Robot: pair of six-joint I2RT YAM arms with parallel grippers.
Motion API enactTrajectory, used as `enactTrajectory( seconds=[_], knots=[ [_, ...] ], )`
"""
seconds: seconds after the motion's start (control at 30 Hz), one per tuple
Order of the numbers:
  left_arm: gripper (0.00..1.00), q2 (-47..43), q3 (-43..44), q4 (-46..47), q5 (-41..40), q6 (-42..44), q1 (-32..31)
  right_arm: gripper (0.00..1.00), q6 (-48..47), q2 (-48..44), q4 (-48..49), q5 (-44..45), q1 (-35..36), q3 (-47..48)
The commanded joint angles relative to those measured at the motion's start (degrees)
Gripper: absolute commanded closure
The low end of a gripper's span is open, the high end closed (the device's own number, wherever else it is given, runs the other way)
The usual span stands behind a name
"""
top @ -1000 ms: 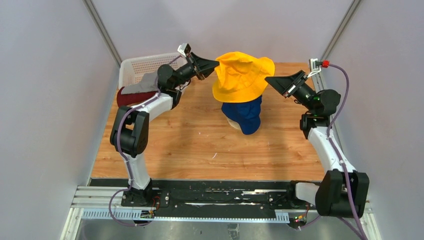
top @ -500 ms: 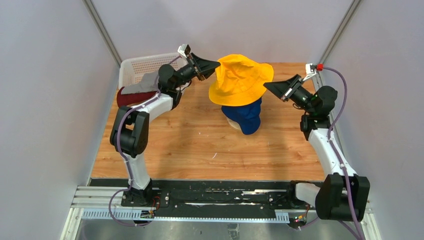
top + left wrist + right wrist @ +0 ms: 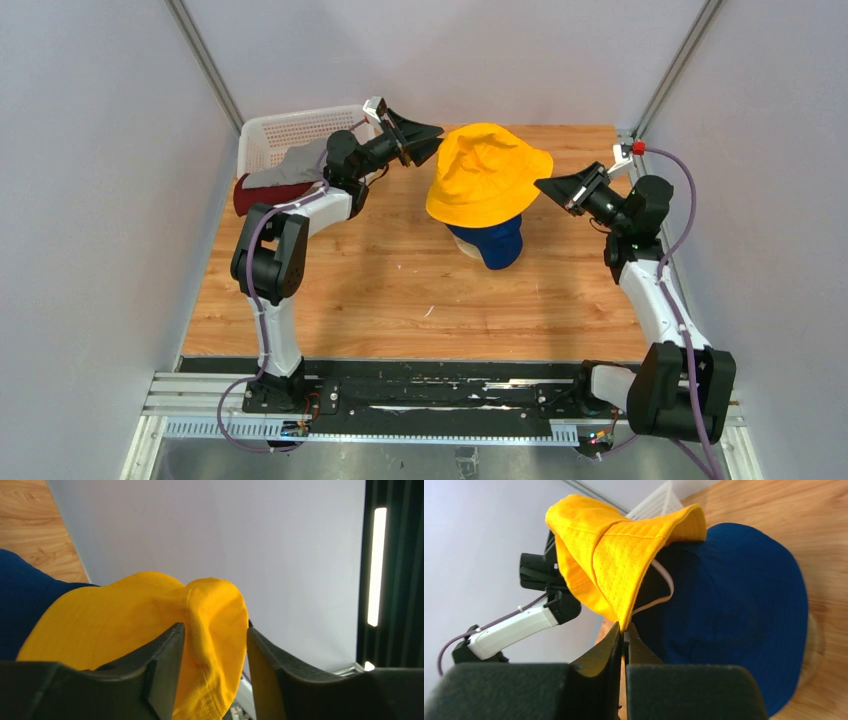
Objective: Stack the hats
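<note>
Navy hat (image 3: pixel 492 243) mid-table, yellow hat (image 3: pixel 487 172) sitting over it, right gripper (image 3: pixel 541 184) clamped on its brim at three o'clock, left gripper (image 3: pixel 438 132) at ten o'clock, fingers (image 3: pixel 165 665) apart around brim, white basket (image 3: pixel 275 130) beyond at ten o'clock.

The yellow hat (image 3: pixel 487 175) now sits lower over the navy hat (image 3: pixel 490 243), hiding more of it than a second ago. The left gripper (image 3: pixel 437 133), earlier clamped on the brim, now has its jaws parted around it. The right gripper (image 3: pixel 541 184) is now lower and nearer.
</note>
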Motion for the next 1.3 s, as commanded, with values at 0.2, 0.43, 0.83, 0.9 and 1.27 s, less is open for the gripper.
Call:
enactTrajectory(
  seconds=[0.2, 0.43, 0.83, 0.9, 1.27],
  knots=[
    [0.33, -2.7, -3.6, -4.2, 0.8, 9.5, 0.0, 1.00, -15.3, -6.0, -23.5, 4.4, -6.4, 0.5],
    [0.31, -9.5, -7.2, -17.5, -3.0, 22.5, 1.4, 0.99, -22.0, -5.0, -32.0, 7.0, -6.6, 0.6],
    [0.29, -19.3, -11.6, -31.5, -11.1, 39.7, 1.4, 0.99, -25.0, 6.6, -34.8, 9.1, -6.6, 7.7],
    [0.29, -18.2, -11.6, -31.5, -11.0, 40.3, 1.3, 1.00, -25.1, 7.8, -34.7, 8.9, -6.5, 9.0],
    [0.29, -12.8, -8.9, -31.4, -9.1, 44.3, -2.7, 0.99, -24.0, 10.2, -32.9, 10.1, -1.7, 13.0]
  ],
)
